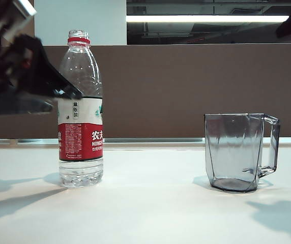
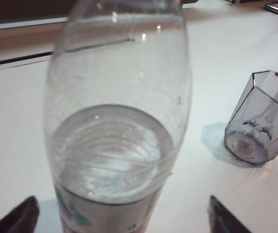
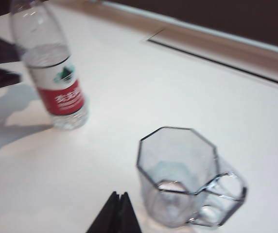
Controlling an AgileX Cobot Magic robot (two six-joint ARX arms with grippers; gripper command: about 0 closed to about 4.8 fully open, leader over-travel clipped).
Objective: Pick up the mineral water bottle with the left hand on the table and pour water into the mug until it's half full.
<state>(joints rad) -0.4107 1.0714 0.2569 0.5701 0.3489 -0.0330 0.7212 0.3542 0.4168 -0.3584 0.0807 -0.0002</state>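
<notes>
**Beside the bottle: open jaws, uncapped neck**

On the white table (image 1: 150, 203), the mineral water bottle (image 1: 80, 112) stands upright and uncapped, well apart from the empty mug (image 1: 237, 152). The left gripper (image 2: 122, 218) straddles it, wide open, holding nothing. Closing off-centre could tip it and spill water. The right gripper (image 3: 117, 213) hangs near the mug, fingers together and empty; a drift could knock it.

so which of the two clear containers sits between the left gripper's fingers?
The mineral water bottle: the open left gripper has a finger on either side of it. The mug stands apart, handle away from the bottle.
</notes>
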